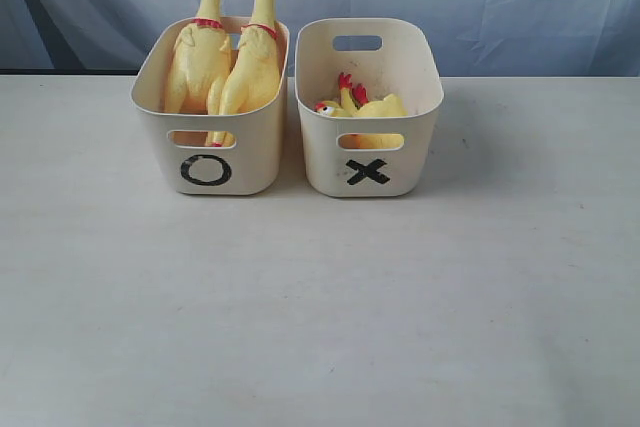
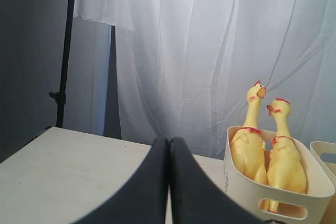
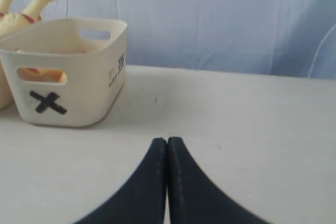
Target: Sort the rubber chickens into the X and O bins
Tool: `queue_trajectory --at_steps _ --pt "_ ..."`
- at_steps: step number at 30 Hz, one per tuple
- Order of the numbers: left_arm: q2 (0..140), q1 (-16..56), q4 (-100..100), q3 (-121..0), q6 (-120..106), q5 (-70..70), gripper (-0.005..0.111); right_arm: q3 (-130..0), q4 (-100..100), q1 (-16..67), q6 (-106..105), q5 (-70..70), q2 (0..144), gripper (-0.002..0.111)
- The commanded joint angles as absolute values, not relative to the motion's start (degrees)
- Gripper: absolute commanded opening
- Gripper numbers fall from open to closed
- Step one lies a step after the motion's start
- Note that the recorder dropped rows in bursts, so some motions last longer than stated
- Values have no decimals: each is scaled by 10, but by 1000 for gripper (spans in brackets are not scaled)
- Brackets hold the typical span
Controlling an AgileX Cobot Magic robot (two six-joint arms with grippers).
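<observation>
Closest to each wrist camera is a pair of dark fingers pressed together with no gap, so the left gripper [image 2: 168,140] and the right gripper [image 3: 167,140] are both closed and hold nothing. Neither arm shows in the exterior view. Ahead of the left gripper and off to one side, clear of its tips, stands the O bin [image 2: 247,195], with two long rubber chickens [image 2: 248,150] upright in it side by side, necks and heads rising above the rim. Ahead of the right gripper, with a stretch of white table [image 3: 236,129] between, sits the X bin [image 3: 86,95], its black mark facing that camera. In the exterior view the two cream tubs stand just beside each other at the far side of the table, the O bin on the left and the X bin on the right. Small rubber chickens [image 1: 368,107] lie low inside the X bin; their number cannot be told.
</observation>
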State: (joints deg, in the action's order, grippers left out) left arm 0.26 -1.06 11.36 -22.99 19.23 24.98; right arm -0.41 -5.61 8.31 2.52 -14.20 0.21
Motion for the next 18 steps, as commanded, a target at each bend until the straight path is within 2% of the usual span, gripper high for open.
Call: queue_trajectory --at_steps 1,7,18 --pt "0 -11 116 -229 193 244 0 0 -65 81 13 -182 0 -1" --pt "0 -11 116 -229 193 244 0 0 -86 81 -54 -188 0 -1" --pt "0 -11 116 -229 193 244 0 0 -72 81 -3 -185 0 -1"
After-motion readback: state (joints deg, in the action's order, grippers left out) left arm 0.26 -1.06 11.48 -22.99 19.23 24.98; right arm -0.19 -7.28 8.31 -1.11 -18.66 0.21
